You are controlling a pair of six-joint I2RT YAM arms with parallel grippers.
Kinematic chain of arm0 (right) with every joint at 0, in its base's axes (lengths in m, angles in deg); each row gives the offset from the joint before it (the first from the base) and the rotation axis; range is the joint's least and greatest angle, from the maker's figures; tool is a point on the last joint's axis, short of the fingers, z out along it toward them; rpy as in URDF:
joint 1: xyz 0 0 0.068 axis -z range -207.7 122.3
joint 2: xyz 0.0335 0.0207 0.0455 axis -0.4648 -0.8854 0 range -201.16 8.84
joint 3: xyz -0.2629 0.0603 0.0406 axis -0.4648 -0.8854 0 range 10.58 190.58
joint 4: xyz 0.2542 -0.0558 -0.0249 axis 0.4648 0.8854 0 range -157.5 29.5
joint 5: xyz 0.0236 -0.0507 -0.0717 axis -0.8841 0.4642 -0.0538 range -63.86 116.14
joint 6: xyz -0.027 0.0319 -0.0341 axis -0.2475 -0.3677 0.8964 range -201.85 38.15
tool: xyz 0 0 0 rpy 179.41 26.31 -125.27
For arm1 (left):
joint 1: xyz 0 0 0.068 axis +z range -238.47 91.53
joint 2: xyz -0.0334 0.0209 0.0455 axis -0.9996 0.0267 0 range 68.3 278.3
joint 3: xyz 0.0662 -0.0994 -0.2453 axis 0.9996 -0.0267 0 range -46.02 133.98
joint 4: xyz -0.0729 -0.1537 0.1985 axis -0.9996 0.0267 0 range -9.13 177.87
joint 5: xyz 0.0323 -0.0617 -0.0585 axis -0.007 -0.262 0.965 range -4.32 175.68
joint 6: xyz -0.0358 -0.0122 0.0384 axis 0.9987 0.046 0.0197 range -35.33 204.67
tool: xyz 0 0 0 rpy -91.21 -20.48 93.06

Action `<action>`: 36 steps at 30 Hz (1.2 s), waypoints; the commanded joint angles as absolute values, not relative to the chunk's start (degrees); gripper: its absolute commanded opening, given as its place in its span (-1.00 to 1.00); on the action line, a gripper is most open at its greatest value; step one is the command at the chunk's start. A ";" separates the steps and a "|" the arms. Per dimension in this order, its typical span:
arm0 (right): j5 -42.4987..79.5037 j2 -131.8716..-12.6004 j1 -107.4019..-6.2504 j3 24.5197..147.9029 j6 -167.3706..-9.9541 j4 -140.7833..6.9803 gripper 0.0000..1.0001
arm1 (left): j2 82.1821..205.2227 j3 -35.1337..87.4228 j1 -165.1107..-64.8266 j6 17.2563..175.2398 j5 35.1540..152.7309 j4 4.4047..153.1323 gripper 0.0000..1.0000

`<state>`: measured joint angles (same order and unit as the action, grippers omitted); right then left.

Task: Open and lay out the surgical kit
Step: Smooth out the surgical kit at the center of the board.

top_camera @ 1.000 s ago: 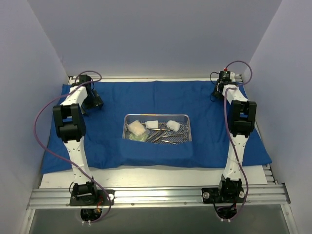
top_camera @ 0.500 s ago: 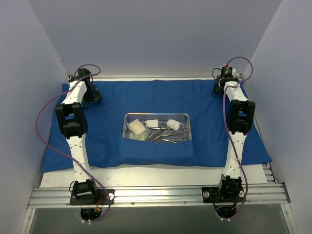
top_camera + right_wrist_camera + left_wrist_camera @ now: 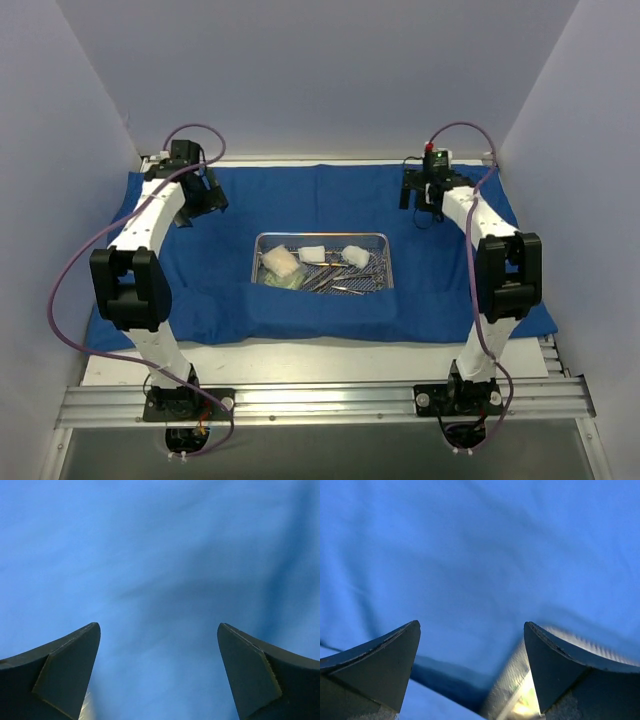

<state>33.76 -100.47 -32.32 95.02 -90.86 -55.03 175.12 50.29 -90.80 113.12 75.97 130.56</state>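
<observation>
Pincers both gape wide, gripping nothing. The left pincer (image 3: 470, 625) and right pincer (image 3: 157, 625) hang over bare blue cloth (image 3: 330, 190) near its far edge. The mesh tray (image 3: 320, 236) sits between them, nearer the bases, with a raised fold of cloth lapping over its near side.

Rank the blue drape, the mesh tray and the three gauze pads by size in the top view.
Largest to smallest:
1. blue drape
2. steel mesh tray
3. left gauze pad
The middle gauze pad and right gauze pad look smaller and alike, so I leave them unranked.
</observation>
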 commanded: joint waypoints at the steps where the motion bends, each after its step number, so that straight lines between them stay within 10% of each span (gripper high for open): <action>1: 26.17 -93.31 -33.76 84.18 -96.07 -59.22 0.98 | 171.15 41.03 -94.26 118.49 79.25 128.95 0.87; 36: 24.74 -84.94 -34.47 74.56 -96.09 -58.88 0.99 | 150.49 11.46 -101.65 123.69 85.68 145.88 0.87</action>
<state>24.32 -88.34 -34.44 75.07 -95.74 -60.38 154.45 13.72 -100.87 124.31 83.83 137.10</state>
